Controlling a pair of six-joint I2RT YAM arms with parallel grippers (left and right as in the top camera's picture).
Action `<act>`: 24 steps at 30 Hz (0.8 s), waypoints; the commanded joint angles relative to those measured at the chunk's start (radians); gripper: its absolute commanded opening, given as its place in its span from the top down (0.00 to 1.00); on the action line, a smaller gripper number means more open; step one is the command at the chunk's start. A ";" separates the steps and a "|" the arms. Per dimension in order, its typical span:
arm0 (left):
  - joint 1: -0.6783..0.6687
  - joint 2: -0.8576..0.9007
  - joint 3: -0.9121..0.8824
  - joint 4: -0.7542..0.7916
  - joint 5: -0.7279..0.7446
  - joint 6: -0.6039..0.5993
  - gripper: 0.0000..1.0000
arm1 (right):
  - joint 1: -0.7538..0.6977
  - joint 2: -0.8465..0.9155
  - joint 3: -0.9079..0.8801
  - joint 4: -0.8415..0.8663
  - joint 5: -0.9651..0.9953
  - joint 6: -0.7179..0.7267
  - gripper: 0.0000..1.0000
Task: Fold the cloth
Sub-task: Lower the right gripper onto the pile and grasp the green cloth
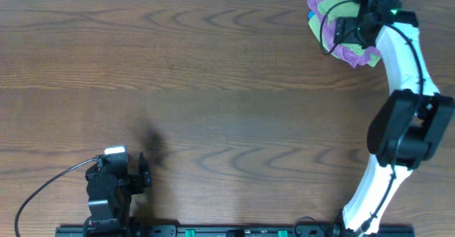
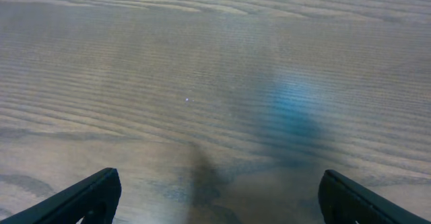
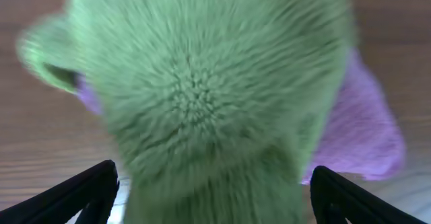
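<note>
Presently found the lime-green cloth [image 1: 335, 3] at the upper right of the overhead frame, bunched in a heap with a purple cloth [image 1: 353, 55] on the wooden table [image 1: 213, 73], not laid flat. Noted green uppermost, with purple showing along the heap's lower edge. Observed the right arm [image 1: 398, 59] reaching up the right side of the frame, its wrist over the heap and covering its middle.

In the right wrist view, recorded the right gripper [image 3: 214, 183] with jaws spread wide at the two lower corners. Saw the lime-green cloth [image 3: 202, 96] filling the centre and running down between them, blurred by closeness, with the purple cloth [image 3: 367, 140] behind it at right. Unable to confirm contact between fingers and fabric; nothing clamped.

Located the left gripper [image 1: 144, 171] at lower left of the overhead frame, well apart from the heap. In the left wrist view, confirmed its jaws likewise wide apart, holding nothing, over bare wood grain.
</note>
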 commanded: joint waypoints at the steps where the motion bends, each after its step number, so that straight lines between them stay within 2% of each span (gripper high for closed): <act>1: -0.004 -0.006 -0.009 -0.002 -0.005 0.004 0.05 | 0.010 0.035 0.013 0.007 0.075 -0.014 0.09; 8: -0.004 -0.006 -0.009 -0.002 -0.005 0.004 0.05 | 0.009 0.050 0.021 0.037 0.237 -0.014 0.10; 20: -0.004 -0.006 -0.009 -0.002 -0.005 0.004 0.05 | 0.024 0.050 0.235 -0.085 0.162 -0.015 0.04; 24: -0.004 -0.006 -0.009 -0.002 -0.005 0.004 0.05 | 0.024 0.050 0.248 -0.109 0.137 -0.020 0.03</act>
